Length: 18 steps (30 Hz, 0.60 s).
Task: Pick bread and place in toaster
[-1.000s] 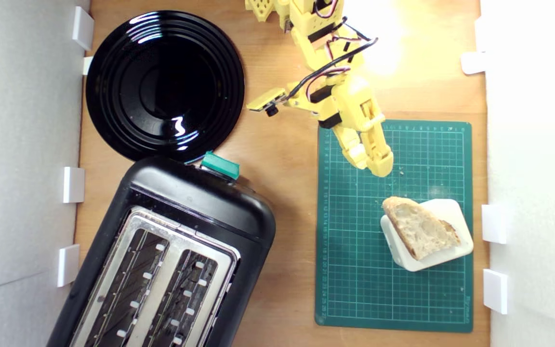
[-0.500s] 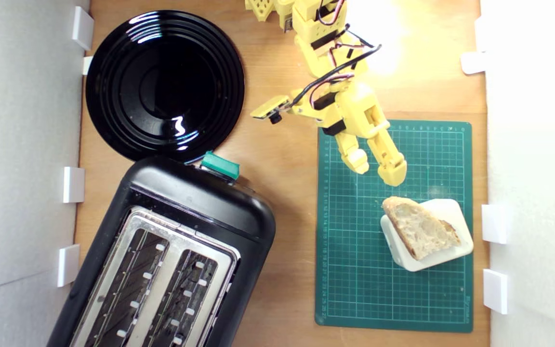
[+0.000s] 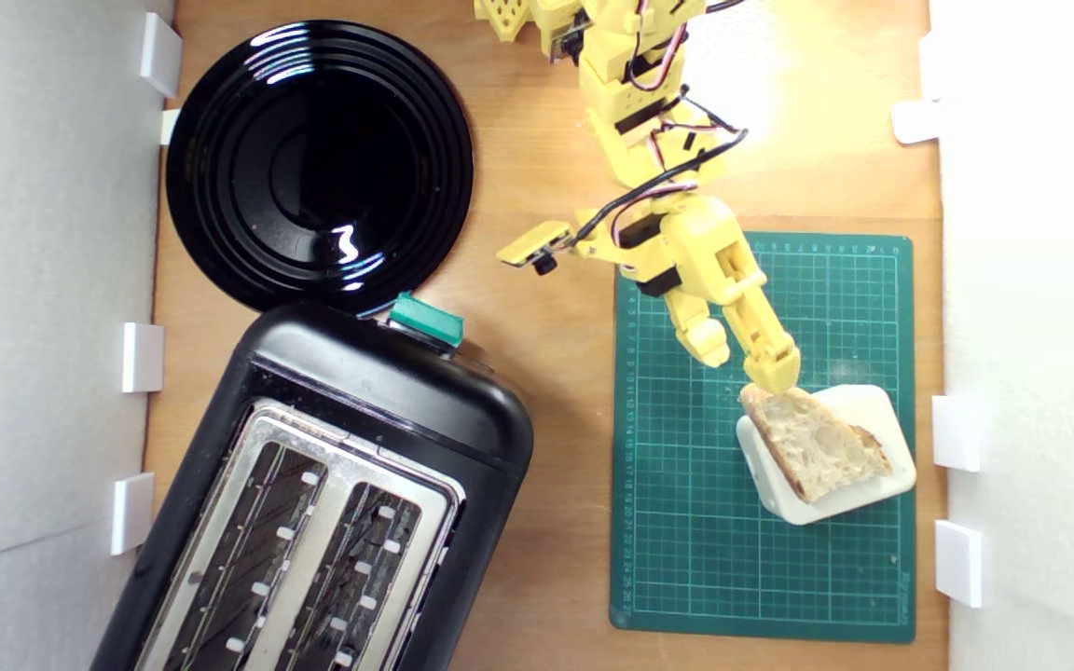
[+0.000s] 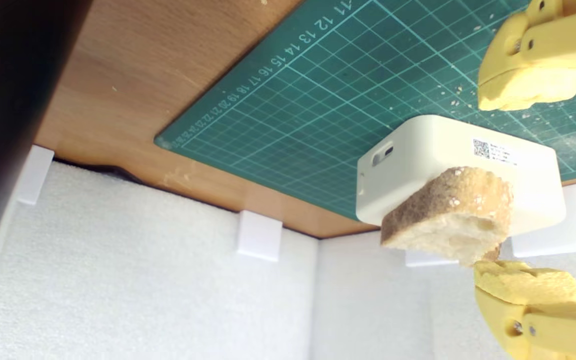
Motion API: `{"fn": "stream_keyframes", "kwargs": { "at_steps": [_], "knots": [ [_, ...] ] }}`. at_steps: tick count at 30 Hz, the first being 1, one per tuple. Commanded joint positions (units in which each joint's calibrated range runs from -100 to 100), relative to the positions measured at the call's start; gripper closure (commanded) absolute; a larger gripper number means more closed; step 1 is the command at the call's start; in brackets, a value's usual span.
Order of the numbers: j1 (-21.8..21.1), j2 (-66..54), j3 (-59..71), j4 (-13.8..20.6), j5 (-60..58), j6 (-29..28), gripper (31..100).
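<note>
While the bread [image 3: 814, 444] lies flat, the gripper [image 3: 747, 359] (jaws apart) hovers beside it.

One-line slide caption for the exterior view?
Open yellow hand reaches the bread on its cream block, toaster waiting empty.

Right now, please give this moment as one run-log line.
phase: approach | gripper: open, at bread | bread: on white block | toaster: empty

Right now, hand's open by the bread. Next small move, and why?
Probably ease the hand forward so the bread's near end sits between the fingers, then close. One fingertip already meets the crust; the other hangs over bare mat.
</note>
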Motion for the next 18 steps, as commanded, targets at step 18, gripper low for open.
{"fn": "stream_keyframes", "kwargs": {
  "at_steps": [18],
  "knots": [
    [-1.55, 3.91, -9.1, -0.18, -1.81, 0.07, 35.7]
  ]
}}
